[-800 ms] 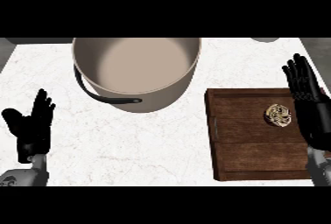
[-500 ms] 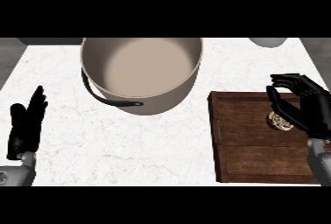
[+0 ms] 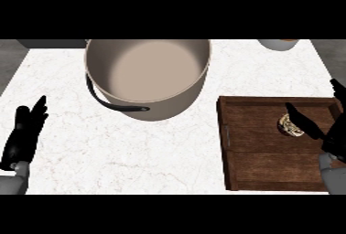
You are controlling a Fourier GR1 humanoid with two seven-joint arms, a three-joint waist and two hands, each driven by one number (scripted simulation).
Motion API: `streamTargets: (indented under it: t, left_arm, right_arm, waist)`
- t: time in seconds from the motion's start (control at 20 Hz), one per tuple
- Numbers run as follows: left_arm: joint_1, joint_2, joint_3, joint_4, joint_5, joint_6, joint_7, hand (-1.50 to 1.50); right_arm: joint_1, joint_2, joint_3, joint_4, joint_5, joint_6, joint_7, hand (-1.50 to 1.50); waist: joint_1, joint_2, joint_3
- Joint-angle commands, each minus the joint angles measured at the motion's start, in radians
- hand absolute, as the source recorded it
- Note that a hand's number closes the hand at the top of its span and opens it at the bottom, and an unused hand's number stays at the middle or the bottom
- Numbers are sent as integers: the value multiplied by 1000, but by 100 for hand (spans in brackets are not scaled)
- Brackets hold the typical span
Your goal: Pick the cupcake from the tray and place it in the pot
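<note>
Cupcake (image 3: 291, 124) is sitting on the tray (image 3: 260, 155), right beside our right hand (image 3: 316, 130), fingers open around it, not yet grasping. Pot (image 3: 148, 75) is lying up-left; left hand (image 3: 24, 135) is resting open.

Even, bright, diffuse light over white marble counter (image 3: 135, 151); no glare spots. Pot (image 3: 148, 73) interior shades from pale centre to darker beige at walls; soft shadow under pot's lower rim on counter. Wooden tray (image 3: 270, 169) dark, grain readable, inner edges shaded. Black hands nearly featureless, little surface detail: left hand (image 3: 24, 135), right hand (image 3: 324, 130). Cupcake (image 3: 290, 125) dim, partly obscured by thumb. Pot looks stretched toward top edge.
</note>
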Motion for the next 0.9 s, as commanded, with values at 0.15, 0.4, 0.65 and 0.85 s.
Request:
streamTargets:
  t: [0.15,0.4,0.65,0.85]
  left_arm:
    - [-21,8,11,11,4,-24,61,0]
    - [-7,20,7,-13,-11,-24,56,0]
    - [-8,-20,-7,-8,-23,2,58,0]
    - [-3,4,4,-35,-1,-37,76,0]
  right_arm:
    - [61,-62,120,-106,342,67,435,-150]
    - [-21,-165,126,-185,416,372,762,-150]
    - [-48,-199,202,-325,359,688,1013,-150]
    - [-144,-206,187,-361,182,921,1153,-150]
  waist:
    - [-12,-8,-3]
    - [-2,-12,-6]
    - [-5,-10,-4]
    - [18,-8,-1]
